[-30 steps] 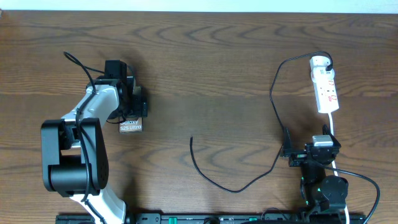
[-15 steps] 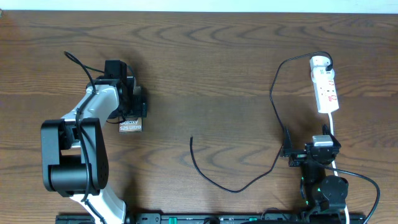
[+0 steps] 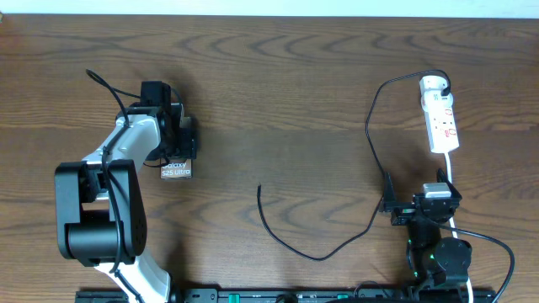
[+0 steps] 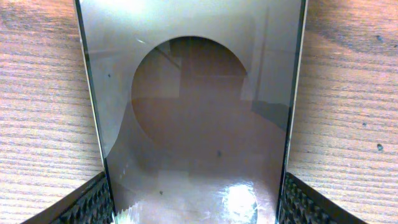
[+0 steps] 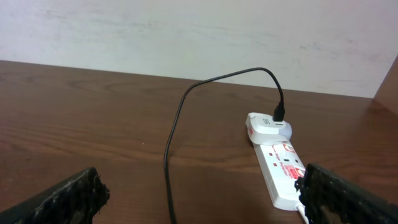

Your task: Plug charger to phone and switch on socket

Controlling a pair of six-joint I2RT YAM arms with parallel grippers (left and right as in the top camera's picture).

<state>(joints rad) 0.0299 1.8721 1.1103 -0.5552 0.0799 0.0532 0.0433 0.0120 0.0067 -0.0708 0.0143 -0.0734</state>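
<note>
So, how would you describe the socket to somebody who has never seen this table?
From above, go to the far right part of the wooden table. There lies the socket, a white elongated strip with red marks and a rounded plug at its far end. The thin charger leaving that plug is black, the socket white.
</note>
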